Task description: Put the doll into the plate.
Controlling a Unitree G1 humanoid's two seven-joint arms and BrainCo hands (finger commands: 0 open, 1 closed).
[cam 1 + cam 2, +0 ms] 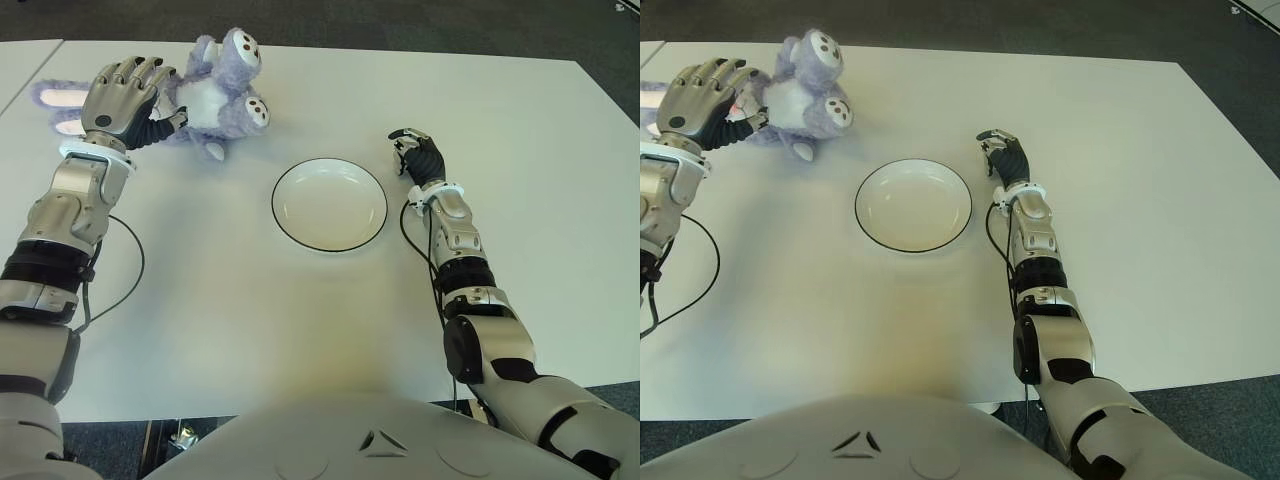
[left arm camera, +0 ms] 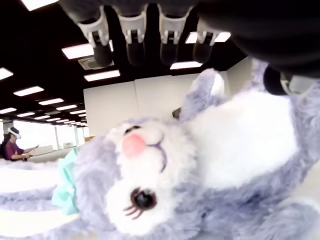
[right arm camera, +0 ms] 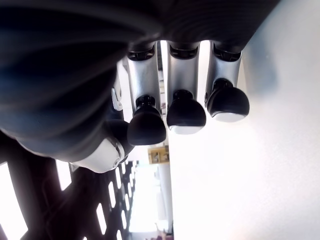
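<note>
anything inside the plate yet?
No. The round white black-rimmed plate shows only its bare inside. The purple plush rabbit doll lies on the white table beyond it, with the left hand over its head end.

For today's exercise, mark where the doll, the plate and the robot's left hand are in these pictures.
doll [image 1: 215, 100], left eye view, on its white belly.
plate [image 1: 329, 244], left eye view, on the near rim.
left hand [image 1: 122, 98], left eye view, on the back of the hand, beside the doll.
</note>
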